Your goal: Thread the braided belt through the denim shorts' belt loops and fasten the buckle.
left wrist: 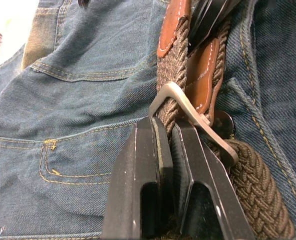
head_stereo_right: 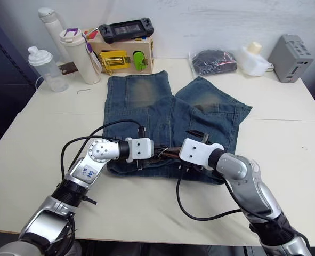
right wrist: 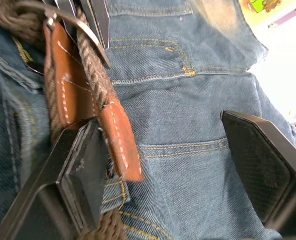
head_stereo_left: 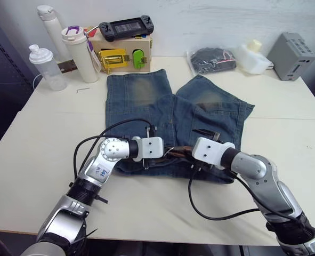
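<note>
left gripper (left wrist: 169, 150) clamped on belt (left wrist: 170, 107) at buckle (left wrist: 188, 111) — right gripper (right wrist: 188, 165) spread wide over shorts (head_stereo_left: 146, 101); waistband hidden beneath both.

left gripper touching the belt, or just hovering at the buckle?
Touching. In the left wrist view the left gripper has its two black fingers closed on a strand of the braided belt just beneath the silver buckle, with no gap visible.

- faded blue denim shorts (head_stereo_left: 168, 114) lie flat on the white table, legs pointing away.
- dark brown braided belt (left wrist: 258, 190) with tan leather tip runs along the waistband.
- silver rectangular metal buckle (left wrist: 188, 107) rests on the braid.
</note>
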`<state>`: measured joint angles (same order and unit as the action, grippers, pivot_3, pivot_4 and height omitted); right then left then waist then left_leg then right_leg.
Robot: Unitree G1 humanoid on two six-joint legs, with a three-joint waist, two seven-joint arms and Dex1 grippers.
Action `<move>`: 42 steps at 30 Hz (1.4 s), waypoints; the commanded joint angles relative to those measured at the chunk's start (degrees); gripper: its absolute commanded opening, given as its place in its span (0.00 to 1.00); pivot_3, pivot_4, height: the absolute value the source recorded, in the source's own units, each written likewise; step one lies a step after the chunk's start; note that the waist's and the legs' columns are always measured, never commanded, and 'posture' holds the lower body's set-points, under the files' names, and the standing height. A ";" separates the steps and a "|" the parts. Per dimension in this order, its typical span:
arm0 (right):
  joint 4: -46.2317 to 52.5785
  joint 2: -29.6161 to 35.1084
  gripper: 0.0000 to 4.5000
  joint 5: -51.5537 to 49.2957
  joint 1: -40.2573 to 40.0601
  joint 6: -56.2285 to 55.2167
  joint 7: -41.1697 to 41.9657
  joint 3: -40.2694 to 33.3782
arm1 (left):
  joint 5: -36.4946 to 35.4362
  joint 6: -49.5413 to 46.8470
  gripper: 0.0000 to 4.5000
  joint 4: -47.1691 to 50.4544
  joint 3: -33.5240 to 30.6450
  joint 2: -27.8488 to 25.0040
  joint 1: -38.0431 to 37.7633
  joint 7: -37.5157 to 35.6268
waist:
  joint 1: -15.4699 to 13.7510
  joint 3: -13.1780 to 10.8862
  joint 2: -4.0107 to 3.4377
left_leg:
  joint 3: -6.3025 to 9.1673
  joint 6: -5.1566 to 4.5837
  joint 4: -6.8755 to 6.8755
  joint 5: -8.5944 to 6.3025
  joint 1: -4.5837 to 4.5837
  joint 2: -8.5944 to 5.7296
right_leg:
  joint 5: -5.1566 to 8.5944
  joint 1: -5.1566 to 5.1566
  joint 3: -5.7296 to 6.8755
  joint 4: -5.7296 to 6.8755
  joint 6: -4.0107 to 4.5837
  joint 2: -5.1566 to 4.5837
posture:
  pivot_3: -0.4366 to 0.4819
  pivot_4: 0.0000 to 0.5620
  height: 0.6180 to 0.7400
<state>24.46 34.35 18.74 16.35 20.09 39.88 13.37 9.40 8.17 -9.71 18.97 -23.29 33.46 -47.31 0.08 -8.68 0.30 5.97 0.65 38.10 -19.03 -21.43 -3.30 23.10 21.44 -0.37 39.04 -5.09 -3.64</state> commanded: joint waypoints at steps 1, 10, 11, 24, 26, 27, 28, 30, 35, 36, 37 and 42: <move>1.41 0.63 0.66 1.22 -0.15 -1.79 -0.61 0.50 | 0.26 -0.38 0.00 0.96 1.34 0.07 -1.03 -0.81 | -0.01 0.00 0.00 | 0.00 0.00 0.00 0.00 0.00 0.00 | 0.00 0.00 0.00 0.00 0.00 0.00 | 0.48 0.27 1.00; 5.81 2.59 0.01 4.63 -3.06 -4.01 0.44 2.80 | 0.69 -0.68 0.00 0.73 1.26 -0.09 -0.74 -0.46 | -0.05 0.00 0.00 | -0.01 0.00 -0.01 0.00 0.00 0.00 | 0.00 0.00 0.00 -0.03 0.00 0.00 | 0.48 0.27 1.00; 6.00 2.62 0.01 5.11 -3.42 -3.92 0.49 3.08 | 0.64 -0.71 0.00 0.71 1.21 -0.03 -0.66 -0.36 | -0.05 0.00 0.00 | -0.01 0.00 -0.01 0.00 -0.01 0.00 | 0.00 0.00 0.00 -0.03 0.00 0.00 | 0.48 0.27 1.00; 5.44 0.66 0.00 6.93 -4.90 -2.67 -0.72 2.89 | -20.30 -18.23 0.85 16.14 -14.50 -3.38 -9.66 -3.76 | 0.61 0.00 0.00 | -0.04 0.00 -0.06 0.00 0.00 0.10 | 0.00 0.08 -0.01 0.08 0.00 0.05 | 0.48 0.27 1.00; 5.34 0.62 0.00 6.83 -4.87 -2.95 -0.98 2.69 | -25.84 -22.88 0.85 19.16 -18.65 -5.51 -12.34 -5.06 | 0.58 -0.01 -0.01 | -0.02 0.01 -0.05 0.00 0.00 0.12 | 0.00 0.08 -0.02 0.06 0.00 0.06 | 0.48 0.27 1.00; 5.29 0.60 0.00 6.77 -4.87 -3.03 -1.01 2.64 | -28.05 -25.11 0.81 20.25 -20.24 -6.44 -13.39 -5.49 | 0.55 -0.01 -0.01 | -0.02 0.01 -0.06 0.00 -0.01 0.12 | 0.00 0.08 -0.02 -0.02 0.00 0.06 | 0.48 0.27 1.00; 5.15 0.56 0.00 6.80 -4.81 -3.14 -1.07 2.66 | -30.33 -27.13 0.73 21.32 -21.71 -7.21 -14.39 -5.91 | 0.52 -0.01 -0.01 | -0.02 0.02 -0.09 0.00 0.00 0.11 | 0.00 0.06 -0.04 -0.09 0.00 0.06 | 0.48 0.27 1.00; 4.78 0.39 0.00 6.89 -4.58 -3.49 -1.33 2.88 | -33.25 -30.05 0.58 22.38 -23.21 -9.54 -17.16 -7.96 | 0.15 -0.01 -0.01 | -0.02 0.02 -0.10 0.00 -0.01 0.11 | 0.00 0.03 -0.05 -0.14 0.00 0.05 | 0.48 0.27 1.00; 4.46 0.35 0.00 6.83 -4.43 -3.83 -1.51 2.88 | -29.25 -29.28 0.10 20.32 -19.37 -12.27 -20.11 -8.20 | -0.06 -0.01 -0.01 | 0.01 0.01 -0.09 0.00 -0.01 0.07 | 0.00 -0.01 -0.06 -0.19 0.00 0.01 | 0.48 0.27 1.00; 4.53 0.46 0.00 6.74 -4.52 -3.84 -1.47 2.73 | -27.62 -27.77 0.01 19.62 -18.14 -12.30 -20.28 -7.95 | -0.05 -0.01 -0.01 | 0.01 0.01 -0.09 0.00 -0.01 0.06 | 0.00 -0.02 -0.06 -0.21 0.00 0.01 | 0.48 0.27 1.00; 4.57 0.54 0.00 6.67 -4.60 -3.86 -1.45 2.60 | -26.63 -26.81 0.01 19.20 -17.37 -12.30 -20.35 -7.79 | 0.00 -0.01 -0.01 | 0.00 0.01 -0.09 0.00 -0.01 0.06 | 0.00 -0.02 -0.06 -0.23 0.00 0.02 | 0.48 0.27 1.00; 5.49 0.89 0.00 5.81 -5.46 -3.80 -1.44 1.26 | -20.62 -23.51 0.01 14.33 -12.39 -10.50 -17.71 -5.15 | -0.02 -0.01 -0.01 | -0.03 0.01 -0.12 0.00 -0.01 0.07 | 0.00 0.00 -0.05 -0.22 0.00 0.03 | 0.48 0.27 1.00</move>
<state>27.75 35.01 25.37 11.36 17.31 39.03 16.98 -14.34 -17.10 6.41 4.28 -33.98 14.48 -53.68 0.05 -8.69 0.28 5.95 0.67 38.00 -19.03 -21.44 -3.24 23.11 21.43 -0.42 38.84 -5.09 -3.61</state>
